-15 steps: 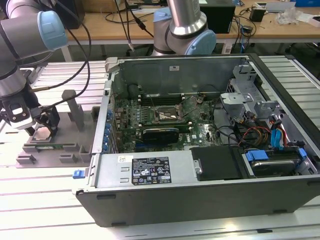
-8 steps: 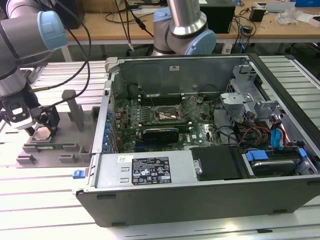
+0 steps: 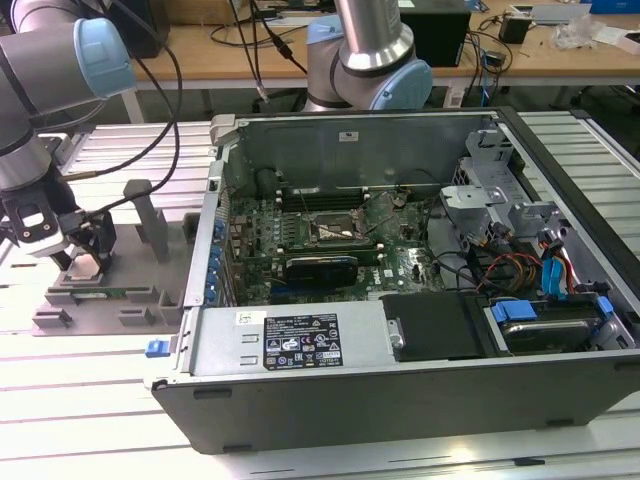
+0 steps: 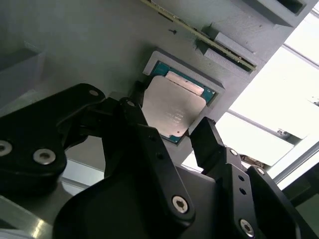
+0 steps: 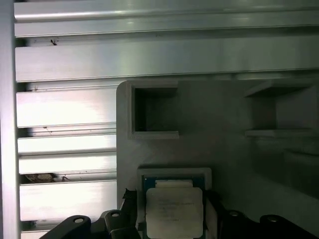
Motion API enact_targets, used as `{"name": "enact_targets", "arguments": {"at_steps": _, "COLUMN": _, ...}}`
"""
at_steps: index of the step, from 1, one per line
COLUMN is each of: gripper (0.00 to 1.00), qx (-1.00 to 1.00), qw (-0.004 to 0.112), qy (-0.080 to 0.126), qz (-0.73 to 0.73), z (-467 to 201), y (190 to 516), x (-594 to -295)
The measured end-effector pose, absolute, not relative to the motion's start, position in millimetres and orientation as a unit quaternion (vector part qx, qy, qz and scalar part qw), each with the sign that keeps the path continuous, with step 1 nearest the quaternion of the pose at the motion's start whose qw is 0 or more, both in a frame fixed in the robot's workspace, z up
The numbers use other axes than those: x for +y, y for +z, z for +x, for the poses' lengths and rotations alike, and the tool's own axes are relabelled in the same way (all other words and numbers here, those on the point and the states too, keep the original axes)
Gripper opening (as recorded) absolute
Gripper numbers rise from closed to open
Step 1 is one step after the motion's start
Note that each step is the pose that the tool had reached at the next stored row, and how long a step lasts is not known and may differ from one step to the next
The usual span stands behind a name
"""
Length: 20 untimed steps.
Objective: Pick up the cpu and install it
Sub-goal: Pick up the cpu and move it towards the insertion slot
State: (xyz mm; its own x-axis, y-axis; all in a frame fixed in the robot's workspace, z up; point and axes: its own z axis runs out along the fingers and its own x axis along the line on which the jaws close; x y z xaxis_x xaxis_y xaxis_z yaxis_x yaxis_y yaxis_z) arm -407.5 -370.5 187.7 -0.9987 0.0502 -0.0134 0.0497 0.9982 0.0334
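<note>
The cpu (image 4: 172,104), a small square chip with a silvery top and green rim, lies flat in a shallow recess of the grey fixture tray (image 3: 60,312). That tray stands at the exterior view's left, outside the computer case. My gripper (image 3: 85,262) is lowered onto the tray, open, with one black finger (image 4: 130,110) on each side of the chip. In the first wrist view the cpu (image 5: 174,211) sits between the tips of the gripper (image 5: 172,204), and a strip of tray rim shows between one finger and the chip. The motherboard socket (image 3: 335,232) sits open inside the case.
The open computer case (image 3: 400,300) fills the middle and the exterior view's right, with drive cages and cables inside. Upright grey posts (image 3: 150,215) rise from the tray beside my gripper. A second robot arm base (image 3: 370,50) stands behind the case. The table has ribbed aluminium slats (image 5: 65,107).
</note>
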Motion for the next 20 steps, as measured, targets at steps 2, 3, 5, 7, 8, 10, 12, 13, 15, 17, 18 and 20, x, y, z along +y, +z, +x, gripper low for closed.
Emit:
{"name": "enact_targets", "arguments": {"at_steps": 2, "gripper": 0.64, "qx": 1.0, "qw": 0.007, "qy": 0.017, "qz": 0.025, "z": -407.5, "y": 187.7, "x": -370.6}}
{"name": "enact_targets", "arguments": {"at_steps": 3, "gripper": 0.64, "qx": 1.0, "qw": 0.007, "qy": 0.016, "qz": 0.025, "z": -407.5, "y": 187.8, "x": -370.6}}
{"name": "enact_targets", "arguments": {"at_steps": 5, "gripper": 0.64, "qx": 1.0, "qw": 0.007, "qy": 0.016, "qz": 0.025, "z": -407.5, "y": 187.9, "x": -370.6}}
{"name": "enact_targets", "arguments": {"at_steps": 7, "gripper": 0.64, "qx": 1.0, "qw": 0.007, "qy": 0.016, "qz": 0.022, "z": -407.5, "y": 187.9, "x": -370.6}}
{"name": "enact_targets", "arguments": {"at_steps": 8, "gripper": 0.64, "qx": 1.0, "qw": 0.007, "qy": 0.016, "qz": 0.013, "z": -407.6, "y": 188.0, "x": -370.6}}
{"name": "enact_targets", "arguments": {"at_steps": 10, "gripper": 0.64, "qx": 1.0, "qw": 0.007, "qy": 0.017, "qz": 0.003, "z": -407.6, "y": 187.9, "x": -370.6}}
{"name": "enact_targets", "arguments": {"at_steps": 12, "gripper": 0.64, "qx": 1.0, "qw": 0.007, "qy": 0.017, "qz": 0.003, "z": -407.5, "y": 187.9, "x": -370.6}}
{"name": "enact_targets", "arguments": {"at_steps": 13, "gripper": 0.64, "qx": 1.0, "qw": 0.007, "qy": 0.017, "qz": 0.003, "z": -407.5, "y": 187.9, "x": -370.6}}
{"name": "enact_targets", "arguments": {"at_steps": 15, "gripper": 0.64, "qx": 1.0, "qw": 0.007, "qy": 0.017, "qz": 0.003, "z": -407.5, "y": 187.9, "x": -370.6}}
{"name": "enact_targets", "arguments": {"at_steps": 17, "gripper": 0.64, "qx": 1.0, "qw": 0.007, "qy": 0.017, "qz": 0.003, "z": -407.5, "y": 187.9, "x": -370.6}}
{"name": "enact_targets", "arguments": {"at_steps": 18, "gripper": 0.62, "qx": 1.0, "qw": 0.007, "qy": 0.017, "qz": 0.003, "z": -407.5, "y": 187.9, "x": -370.5}}
{"name": "enact_targets", "arguments": {"at_steps": 20, "gripper": 0.55, "qx": 1.0, "qw": 0.007, "qy": 0.017, "qz": 0.003, "z": -407.5, "y": 187.9, "x": -370.6}}
